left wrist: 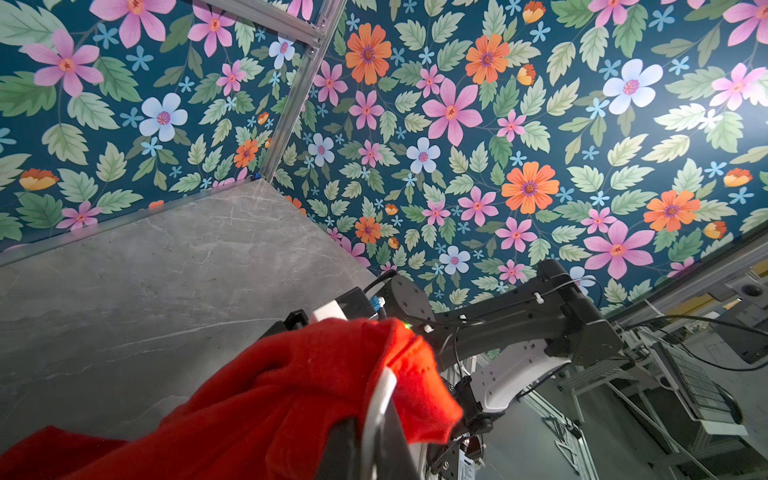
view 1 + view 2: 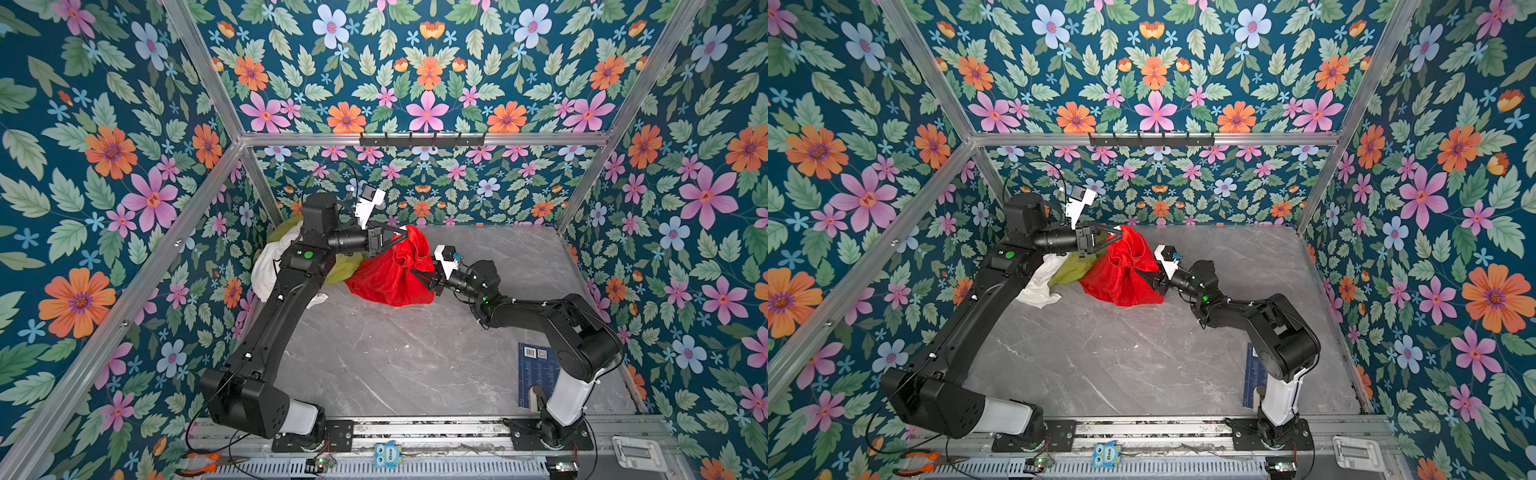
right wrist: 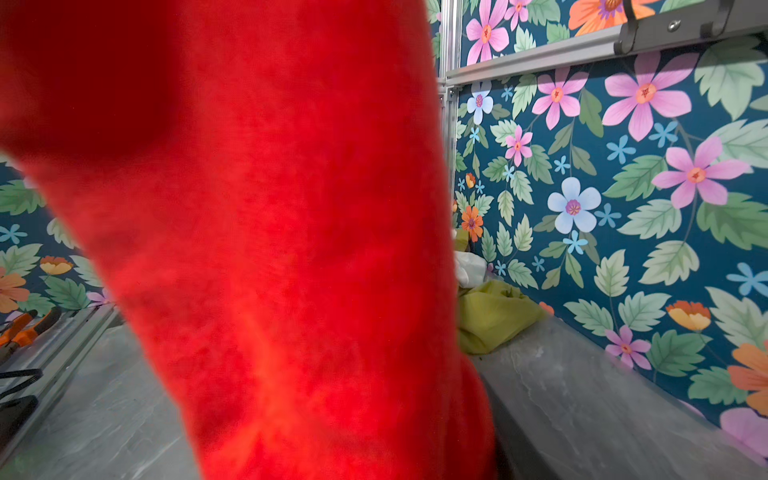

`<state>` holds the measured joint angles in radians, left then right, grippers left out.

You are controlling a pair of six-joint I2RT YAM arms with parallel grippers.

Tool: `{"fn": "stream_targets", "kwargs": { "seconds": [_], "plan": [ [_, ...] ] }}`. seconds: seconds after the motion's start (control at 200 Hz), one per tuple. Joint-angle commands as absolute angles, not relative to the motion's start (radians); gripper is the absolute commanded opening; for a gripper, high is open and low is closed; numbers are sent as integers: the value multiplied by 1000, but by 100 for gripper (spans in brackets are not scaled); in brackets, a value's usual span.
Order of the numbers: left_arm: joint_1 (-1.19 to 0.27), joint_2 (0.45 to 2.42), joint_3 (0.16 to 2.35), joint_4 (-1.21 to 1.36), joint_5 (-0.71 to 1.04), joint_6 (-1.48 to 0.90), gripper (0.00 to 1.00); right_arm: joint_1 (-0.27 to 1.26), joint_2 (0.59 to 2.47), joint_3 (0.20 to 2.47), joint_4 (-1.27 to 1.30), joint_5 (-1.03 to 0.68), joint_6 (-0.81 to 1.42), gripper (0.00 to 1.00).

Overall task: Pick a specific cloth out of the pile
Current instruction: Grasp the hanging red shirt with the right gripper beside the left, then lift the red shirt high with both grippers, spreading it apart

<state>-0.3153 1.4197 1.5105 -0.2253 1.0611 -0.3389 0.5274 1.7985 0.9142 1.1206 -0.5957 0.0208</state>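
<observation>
Pinches a top fold of the cloth (image 2: pixel 386 282) (image 2: pixel 1121 284) with the left gripper (image 2: pixel 400 238) (image 2: pixel 1115 237), jaws pressed tight together on the red fabric in both top views. Holds that fold raised above the grey marble table (image 2: pixel 395 365) (image 2: pixel 1100 361), with the rest draped down in loose folds and the lower part seemingly bunched on the surface. Places the cloth toward the back middle of the table, between the two grippers.

Meets the cloth's right flank with the right gripper (image 2: pixel 420 276) (image 2: pixel 1143 274), lower than the left one, fingertips sunk among red folds. Impossible to tell whether spread or closed on fabric. Fills most of the right wrist view with blurred red cloth (image 3: pixel 270 249) close to the lens, no fingers to be made out. Shows in the left wrist view red fabric (image 1: pixel 291 395) draped over the gripper.

Keeps to the back left corner: the pile (image 2: pixel 268 266) (image 2: pixel 1042 286) of white and olive-green fabric, partly under the left arm, its olive-green edge (image 3: pixel 490 316) just beside the cloth, touching or not, hard to say.
</observation>
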Motion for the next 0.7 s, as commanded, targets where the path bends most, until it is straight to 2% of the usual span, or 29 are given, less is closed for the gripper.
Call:
{"fn": "stream_targets", "kwargs": {
  "seconds": [0.0,0.5,0.695],
  "plan": [
    [-315,1404,1522,-181,999,-337,0,528,1769,917,1098,-602,3,44],
    [-314,1382,1576,-97,877,-426,0,528,1593,930,944,-595,-42,8],
    [-314,1379,1616,-71,859,-473,0,529,1524,969,830,-583,-59,0]
  ]
}}
